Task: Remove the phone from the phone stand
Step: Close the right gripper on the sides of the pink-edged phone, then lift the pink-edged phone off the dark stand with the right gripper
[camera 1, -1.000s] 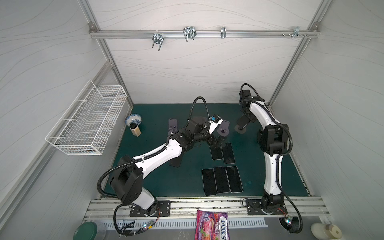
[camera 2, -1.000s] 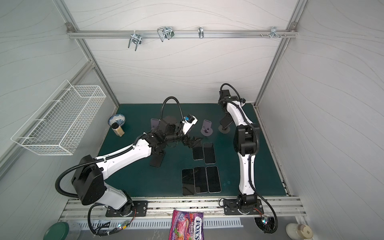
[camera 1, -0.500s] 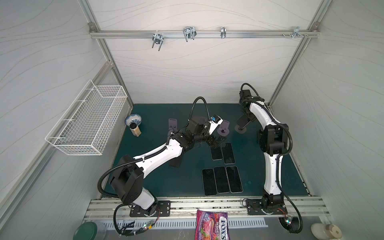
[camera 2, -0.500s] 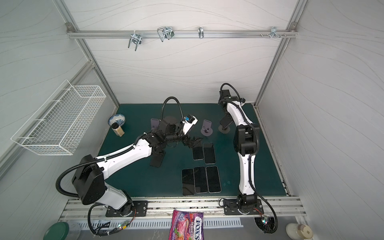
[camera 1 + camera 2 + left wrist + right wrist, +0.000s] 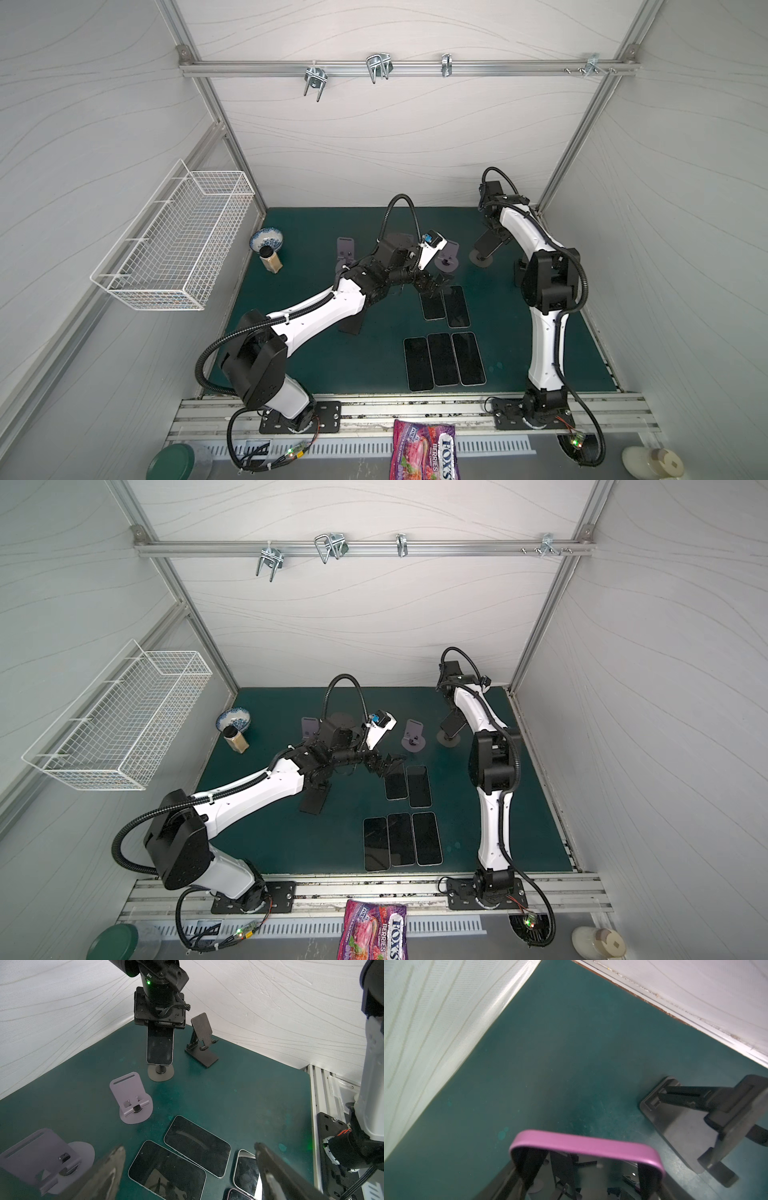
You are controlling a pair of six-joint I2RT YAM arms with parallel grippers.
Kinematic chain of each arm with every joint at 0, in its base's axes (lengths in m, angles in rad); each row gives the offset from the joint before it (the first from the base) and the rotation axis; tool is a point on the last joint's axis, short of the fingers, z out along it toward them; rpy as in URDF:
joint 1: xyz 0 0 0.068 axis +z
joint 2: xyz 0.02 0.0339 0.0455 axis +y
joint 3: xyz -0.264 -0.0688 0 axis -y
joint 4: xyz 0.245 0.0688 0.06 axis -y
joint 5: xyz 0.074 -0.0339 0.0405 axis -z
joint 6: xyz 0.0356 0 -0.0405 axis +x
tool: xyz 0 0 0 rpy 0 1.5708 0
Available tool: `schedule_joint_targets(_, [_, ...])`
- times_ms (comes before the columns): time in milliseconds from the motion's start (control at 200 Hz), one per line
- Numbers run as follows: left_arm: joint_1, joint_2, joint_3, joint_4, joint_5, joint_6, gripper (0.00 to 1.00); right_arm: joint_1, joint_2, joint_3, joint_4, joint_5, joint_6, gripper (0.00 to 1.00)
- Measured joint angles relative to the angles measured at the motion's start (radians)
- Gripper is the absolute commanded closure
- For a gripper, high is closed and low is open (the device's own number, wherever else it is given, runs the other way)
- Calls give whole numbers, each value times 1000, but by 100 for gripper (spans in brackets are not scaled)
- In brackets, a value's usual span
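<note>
The phone [image 5: 160, 1043], dark-screened with a pink edge [image 5: 583, 1145], stands upright on a phone stand with a round grey base [image 5: 161, 1073] at the back right of the green mat [image 5: 374, 361]. It shows in both top views [image 5: 490, 245] [image 5: 453, 725]. My right gripper [image 5: 587, 1165] comes down over its top end, a finger on each long side, shut on it [image 5: 160, 1026]. The phone's lower edge sits right at the stand's post. My left gripper [image 5: 189, 1147] hangs open over flat phones mid-mat [image 5: 432, 284], holding nothing.
Two empty lilac stands [image 5: 131, 1097] [image 5: 41, 1157] and a black folding stand [image 5: 202, 1043] are close by. Several phones lie flat on the mat [image 5: 444, 359] [image 5: 444, 305]. A bowl [image 5: 268, 239] and a small bottle [image 5: 270, 259] sit at back left, under a wire basket [image 5: 178, 237].
The right gripper's jaws have closed in on the phone. Neither arm has visibly shifted, and the left gripper stays open.
</note>
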Motion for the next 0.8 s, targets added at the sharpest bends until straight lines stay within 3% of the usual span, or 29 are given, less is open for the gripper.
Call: schedule_joint_targets(800, [-26, -23, 12, -110, -13, 17, 2, 1, -212, -209, 123, 18, -158, 33])
